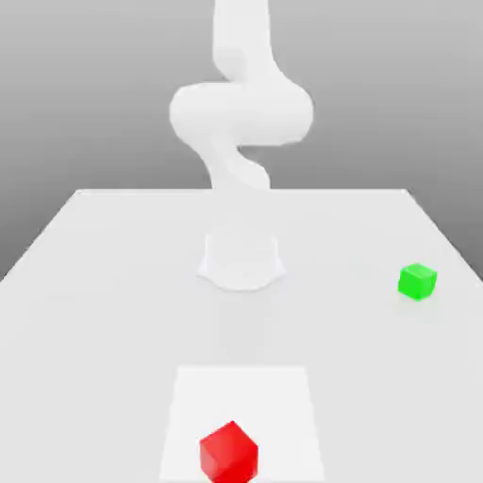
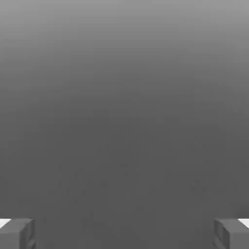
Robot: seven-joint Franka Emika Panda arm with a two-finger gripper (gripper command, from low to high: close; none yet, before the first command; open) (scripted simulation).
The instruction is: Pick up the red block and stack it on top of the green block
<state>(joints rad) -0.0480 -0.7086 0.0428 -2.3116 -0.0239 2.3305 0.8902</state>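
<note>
Approach stage – red block not yet grasped, jaws released and empty.

Exterior view: red block (image 1: 228, 452) on a paler square patch (image 1: 274, 396) of the desk (image 1: 94, 283), at the near edge; green block (image 1: 417, 281) well apart toward the exterior view's right; arm (image 1: 241, 113) upright behind both, over its base. Hand view: gripper (image 2: 124, 232) spread wide, fingertips (image 2: 17, 232) at the frame's two corners, plain grey between them – nothing held. Best done by centring over the red block first, squaring the jaws to two flat faces, then descending straight and closing low on the sides.
</note>
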